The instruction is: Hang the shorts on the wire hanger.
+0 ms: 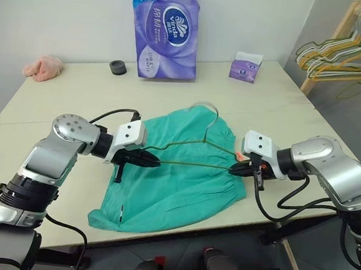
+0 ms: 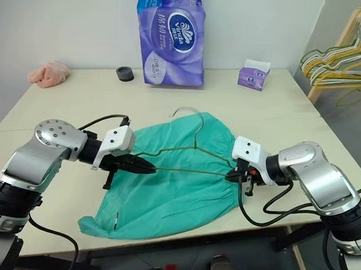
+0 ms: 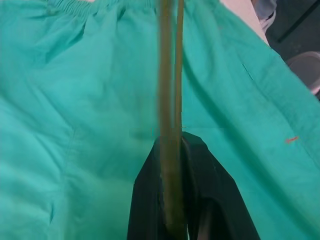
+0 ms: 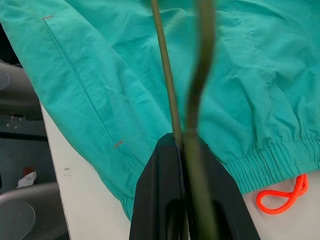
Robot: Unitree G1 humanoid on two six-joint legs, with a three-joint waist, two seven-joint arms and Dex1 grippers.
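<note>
Left eye view: one pair of teal shorts (image 1: 171, 172) lies flat on the bench (image 1: 77, 95), waistband toward the right arm, orange drawstring (image 4: 280, 197) poking out.
Hanger: one olive wire hanger (image 1: 195, 152) held just above the shorts, hook toward the far side.
Left pincer (image 1: 150, 161): clamped on the hanger's left corner (wrist view has wire between the black fingers).
Right pincer (image 1: 237, 170): closed on the right corner.
Risk: thin wire could twist or slip in either grip if the arms pull apart, bending the frame.
Risk: the hanger rests over the cloth, not through a leg, so lifting now would probably leave the shorts behind.
Count: two pincers, one tissue pack (image 1: 167, 31), one small tissue box (image 1: 246, 67), one pink cloth lump (image 1: 44, 68), one black ring (image 1: 117, 67), several spare hangers (image 1: 337, 56) on a rack.
</note>
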